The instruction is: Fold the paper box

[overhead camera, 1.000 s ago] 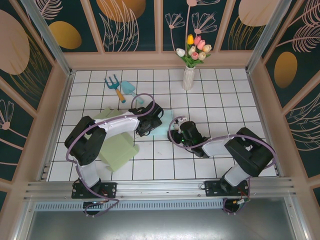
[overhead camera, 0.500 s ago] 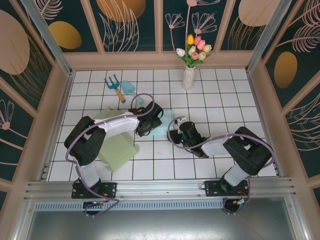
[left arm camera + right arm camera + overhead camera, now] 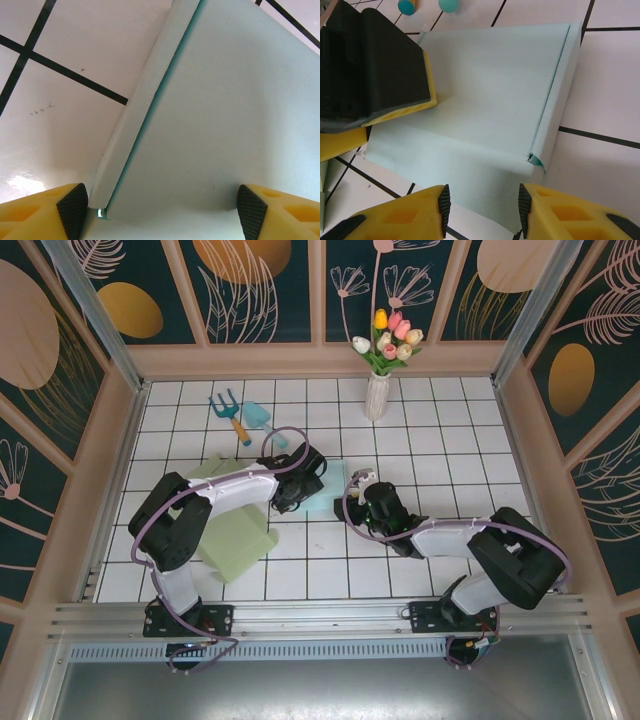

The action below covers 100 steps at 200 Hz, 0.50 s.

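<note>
Flat on the tiled table (image 3: 450, 440), mid-way between the 2 arms, lies the paper box (image 3: 333, 490): pale mint, partly folded. From above the arm ends cover most of it.

The left gripper (image 3: 303, 483) rests on the box's left part with its jaws spread wide, clamping nothing. In its wrist view only the 2 fingertips (image 3: 72, 210) show, at the bottom corners, with the box panel (image 3: 225, 110) between them. A narrow side strip (image 3: 145, 100) is creased along one edge. Can't tell if it stands up or lies flat.

The right gripper (image 3: 484, 210) sits at the box's near edge (image 3: 490, 85), jaws part-way apart, no pinch visible. The frame bottom cuts off its fingers. One yellow finger of the left gripper (image 3: 400, 112) presses on the box.

Left of the box are 2 pale green sheets (image 3: 235, 545), partly under the left arm. At the back are a toy fork and trowel (image 3: 240, 418) and a vase of tulips (image 3: 377, 390). Of the tools, the right wrist view shows just 2 round teal handle ends (image 3: 449, 5).
</note>
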Each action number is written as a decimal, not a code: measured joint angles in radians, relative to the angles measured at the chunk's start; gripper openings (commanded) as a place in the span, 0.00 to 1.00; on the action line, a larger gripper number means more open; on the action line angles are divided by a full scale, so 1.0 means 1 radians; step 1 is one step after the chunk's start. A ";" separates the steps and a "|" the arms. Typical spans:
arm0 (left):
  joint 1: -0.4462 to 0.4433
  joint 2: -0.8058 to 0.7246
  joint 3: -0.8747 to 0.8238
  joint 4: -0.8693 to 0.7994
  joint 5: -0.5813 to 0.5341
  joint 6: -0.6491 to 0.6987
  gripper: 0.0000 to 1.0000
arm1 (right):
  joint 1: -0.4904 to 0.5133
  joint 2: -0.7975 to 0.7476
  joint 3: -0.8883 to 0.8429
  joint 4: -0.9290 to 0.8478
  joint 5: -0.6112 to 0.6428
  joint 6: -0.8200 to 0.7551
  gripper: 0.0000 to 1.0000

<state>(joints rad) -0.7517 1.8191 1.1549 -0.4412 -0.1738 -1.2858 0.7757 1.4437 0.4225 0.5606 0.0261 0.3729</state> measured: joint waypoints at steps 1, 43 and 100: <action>0.000 0.000 0.000 0.000 0.000 0.000 0.80 | 0.000 0.000 0.000 0.000 0.000 0.000 0.43; 0.000 -0.002 -0.002 0.000 0.000 0.000 0.80 | -0.006 0.027 -0.001 0.008 -0.001 0.000 0.39; 0.000 -0.002 -0.004 0.004 -0.001 0.000 0.80 | -0.011 0.093 -0.005 0.031 0.000 0.002 0.33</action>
<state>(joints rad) -0.7521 1.8172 1.1507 -0.4374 -0.1745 -1.2861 0.7647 1.5372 0.4175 0.5911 0.0257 0.3752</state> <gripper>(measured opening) 0.798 0.342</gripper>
